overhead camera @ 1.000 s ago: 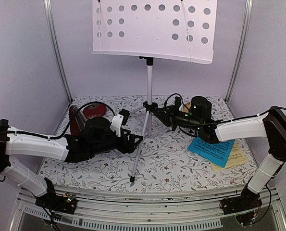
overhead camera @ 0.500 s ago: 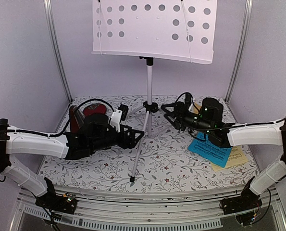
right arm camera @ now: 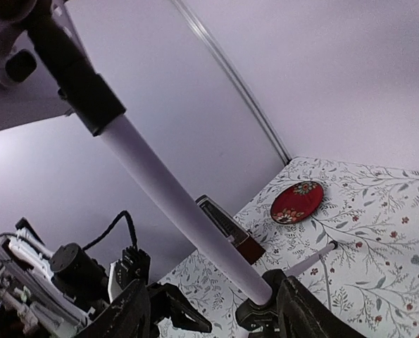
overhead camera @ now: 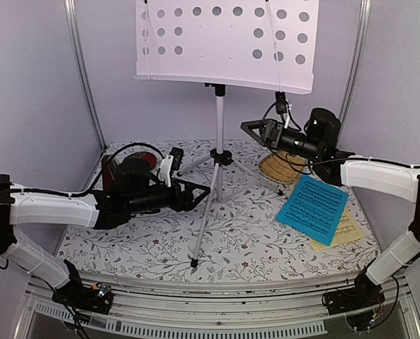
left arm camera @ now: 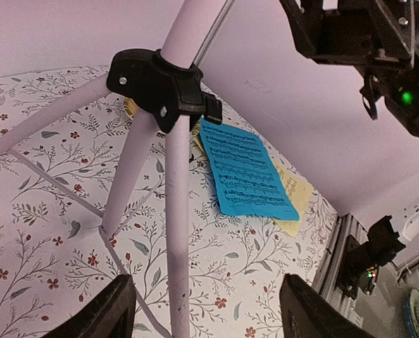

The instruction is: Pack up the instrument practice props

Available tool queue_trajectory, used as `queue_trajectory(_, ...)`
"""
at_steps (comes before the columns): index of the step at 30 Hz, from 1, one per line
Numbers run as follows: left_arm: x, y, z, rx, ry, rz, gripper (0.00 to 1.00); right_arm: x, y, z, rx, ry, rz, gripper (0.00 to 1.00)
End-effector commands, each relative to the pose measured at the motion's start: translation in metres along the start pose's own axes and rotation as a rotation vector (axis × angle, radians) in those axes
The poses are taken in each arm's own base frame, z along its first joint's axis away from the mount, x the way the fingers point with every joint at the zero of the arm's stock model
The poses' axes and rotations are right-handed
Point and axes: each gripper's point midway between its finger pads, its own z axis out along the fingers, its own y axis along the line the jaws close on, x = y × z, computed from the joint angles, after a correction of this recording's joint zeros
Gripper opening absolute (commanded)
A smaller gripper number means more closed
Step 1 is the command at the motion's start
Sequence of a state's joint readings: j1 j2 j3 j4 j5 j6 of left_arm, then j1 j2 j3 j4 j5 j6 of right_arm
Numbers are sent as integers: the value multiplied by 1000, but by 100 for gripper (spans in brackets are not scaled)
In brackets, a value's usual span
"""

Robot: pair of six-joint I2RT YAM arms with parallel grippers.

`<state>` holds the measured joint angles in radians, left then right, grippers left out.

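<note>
1. The music stand [overhead camera: 219,145] is standing upright at the middle of the floral surface [overhead camera: 252,236]. Its long axis is running vertically from the tripod legs to the perforated desk [overhead camera: 224,42]. The desk is presenting its broad face toward the near edge.
2. The blue music sheet [overhead camera: 315,210] is lying flat at the right of the surface. It is overlapping the pale-yellow sheet [overhead camera: 352,229], which is showing at its near right edge. Printed staves are showing on the blue sheet; the print is too small to read.
3. The metronome [right arm camera: 227,229] is standing at the far left, apex up, beside a red plate [right arm camera: 296,202].
4. The left hand [left arm camera: 205,310] is hovering low with its fingers spread wide. One stand leg is passing between them and nothing is gripped.
5. The right hand [overhead camera: 255,128] is hanging raised to the right of the pole, fingers wide apart, holding nothing.
6. A woven basket [overhead camera: 284,168] is sitting below the right arm.
</note>
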<state>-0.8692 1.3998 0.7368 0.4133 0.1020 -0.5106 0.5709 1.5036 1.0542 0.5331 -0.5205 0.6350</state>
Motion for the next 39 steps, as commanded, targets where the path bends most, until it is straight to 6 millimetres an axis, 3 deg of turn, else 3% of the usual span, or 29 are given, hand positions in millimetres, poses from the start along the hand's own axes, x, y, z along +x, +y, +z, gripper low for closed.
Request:
queue_trajectory(1, -9, -9, 3, 78, -1, -24, 72, -4, 30, 19, -188, 96, -224, 62)
queue_trajectory(9, -4, 4, 22, 66, 65, -22, 68, -11, 41, 52, -357, 150, -320, 54)
queue_trajectory(19, 9, 27, 45, 19, 128, 1, 60, -27, 57, 72, -453, 138, -378, 48)
queue_trajectory(30, 16, 36, 49, 3, 146, 8, 47, -53, 65, 87, -479, 76, -407, 45)
queue_trajectory(36, 18, 40, 49, -14, 148, 18, 39, -62, 74, 87, -505, 55, -419, 30)
queue_trajectory(39, 22, 46, 52, -33, 153, 23, 27, -62, 78, 86, -517, 58, -423, 12)
